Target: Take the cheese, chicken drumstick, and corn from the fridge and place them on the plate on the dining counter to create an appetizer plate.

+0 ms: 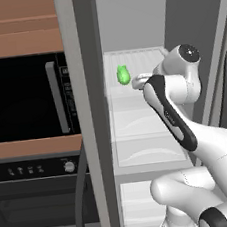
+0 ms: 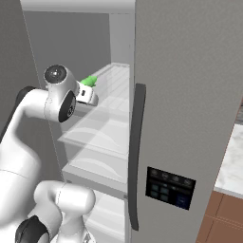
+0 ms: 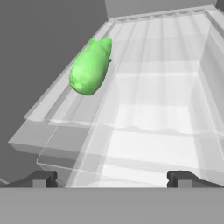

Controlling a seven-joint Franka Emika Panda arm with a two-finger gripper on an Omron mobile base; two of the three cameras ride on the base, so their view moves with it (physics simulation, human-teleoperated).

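Note:
The fridge point(image 1: 88, 113) stands open with pale glass shelves inside. The corn point(image 3: 90, 68), a glossy green cob, lies on the left side of an upper shelf point(image 3: 153, 109); it is also seen as corn point(image 1: 123, 75) and corn point(image 2: 88, 81). My gripper point(image 3: 113, 179) is open with nothing between its fingers. It sits at the shelf's front edge, short of the corn and to its right. The hand point(image 1: 140, 80) reaches into the fridge at that shelf's height. The cheese, the chicken drumstick and the plate are out of view.
A black built-in oven point(image 1: 23, 96) sits left of the fridge. The closed fridge door point(image 2: 190, 95), with its dark handle point(image 2: 135, 156) and control panel point(image 2: 170, 187), stands close on the arm's right. A corner of the marble dining counter point(image 2: 232, 163) shows beyond it.

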